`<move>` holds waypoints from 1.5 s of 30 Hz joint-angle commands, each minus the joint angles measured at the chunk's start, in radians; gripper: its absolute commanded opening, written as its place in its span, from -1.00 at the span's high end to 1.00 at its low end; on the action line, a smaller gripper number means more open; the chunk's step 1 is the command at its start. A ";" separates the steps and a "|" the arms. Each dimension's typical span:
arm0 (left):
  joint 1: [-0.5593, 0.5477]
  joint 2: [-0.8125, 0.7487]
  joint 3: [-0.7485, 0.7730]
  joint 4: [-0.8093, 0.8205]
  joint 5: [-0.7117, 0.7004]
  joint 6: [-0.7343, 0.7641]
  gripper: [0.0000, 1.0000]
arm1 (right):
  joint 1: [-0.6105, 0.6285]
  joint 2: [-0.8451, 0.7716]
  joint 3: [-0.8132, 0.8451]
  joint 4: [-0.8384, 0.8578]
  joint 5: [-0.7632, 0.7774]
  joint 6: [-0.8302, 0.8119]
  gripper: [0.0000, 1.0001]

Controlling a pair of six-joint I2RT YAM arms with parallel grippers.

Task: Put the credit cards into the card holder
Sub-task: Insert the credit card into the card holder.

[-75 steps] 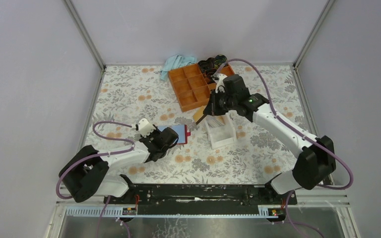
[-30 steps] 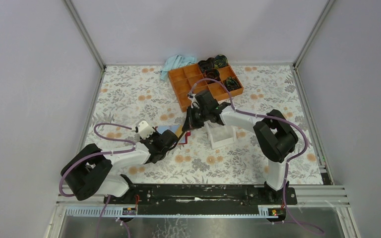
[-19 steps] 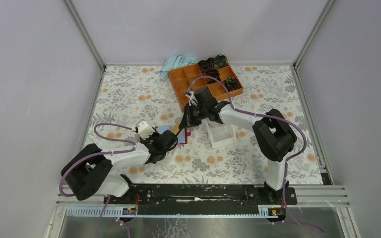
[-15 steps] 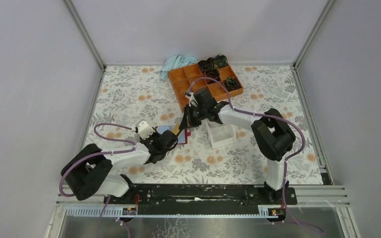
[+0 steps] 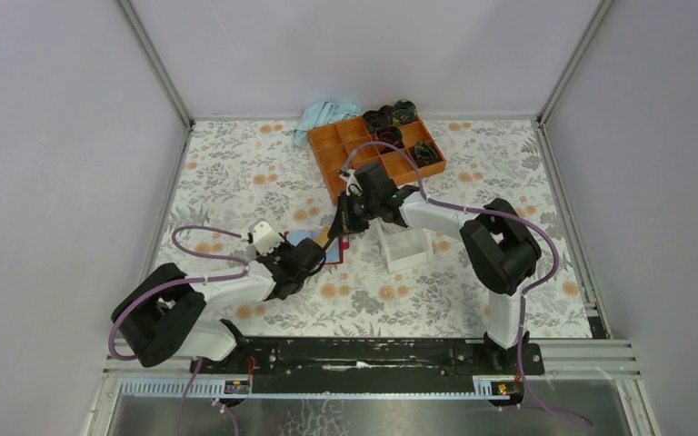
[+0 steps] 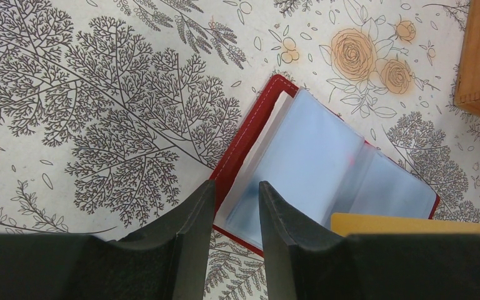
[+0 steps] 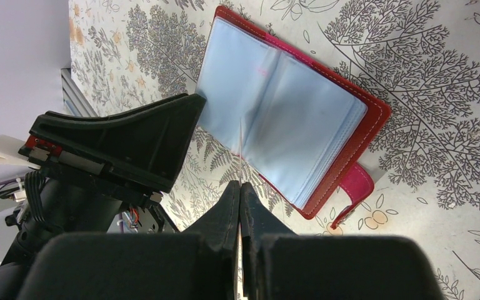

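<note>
Card insertion is the step in hand. The card holder (image 7: 281, 106) lies spread open, clear sleeves facing up. My right gripper (image 7: 240, 187) is clamped tight on a tan-gold credit card (image 6: 412, 224), poised edge-on just above the holder's sleeves. My left gripper (image 6: 234, 200) straddles one corner of the holder with its jaws partly apart; I cannot tell whether they actually pinch it. I'd lay the card flatter, line its edge up with a sleeve mouth, and slide it in slowly with the left side steadying the holder.
</note>
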 commanded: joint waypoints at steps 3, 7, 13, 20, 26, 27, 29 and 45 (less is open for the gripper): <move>-0.002 -0.010 -0.010 0.020 -0.046 -0.012 0.21 | 0.011 0.014 0.009 0.032 -0.021 -0.003 1.00; -0.003 -0.017 -0.015 0.017 -0.049 -0.013 0.21 | 0.011 0.021 0.005 0.038 -0.022 -0.001 1.00; -0.003 -0.015 -0.014 0.017 -0.048 -0.017 0.21 | 0.012 0.024 0.000 0.039 -0.018 -0.003 1.00; -0.003 -0.008 -0.013 0.019 -0.049 -0.018 0.21 | 0.013 0.036 0.000 0.039 -0.030 -0.006 1.00; -0.003 0.004 -0.012 0.020 -0.046 -0.020 0.21 | 0.012 0.046 0.006 0.034 -0.045 -0.008 1.00; -0.003 0.005 -0.012 0.020 -0.046 -0.020 0.21 | 0.013 0.049 0.008 0.034 -0.049 -0.009 1.00; -0.002 0.009 -0.014 0.024 -0.045 -0.020 0.21 | 0.013 0.054 0.011 0.035 -0.056 -0.007 1.00; 0.005 0.028 -0.020 0.035 -0.035 -0.023 0.21 | 0.013 0.090 0.077 -0.031 -0.046 -0.030 1.00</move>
